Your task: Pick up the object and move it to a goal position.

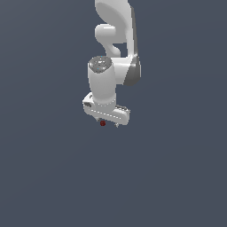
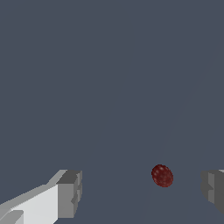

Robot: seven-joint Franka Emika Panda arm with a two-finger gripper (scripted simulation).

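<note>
Between the two fingertips of the gripper sat open space, and plenty of it: the wrist view showed the jaws spread wide, one grey finger pad well off to one side and the other pad right at the picture's edge. And there was the object, a small dark red roundish blob, lying in the gap between them! It sat closer to the pad at the edge than to the other one, and touched neither. Nothing was held.

From the exterior view, the gripper pointed straight down, its white body low over the flat grey-blue worktop. The object peeked out just beneath the gripper's underside, a red dot between the short finger tips, nearer the one on the exterior view's left. Whether the fingertips actually reached the surface could not be told from here.

Above the gripper rose the white arm, its wrist link upright, with further links curling up behind it and out of the top of the picture.
</note>
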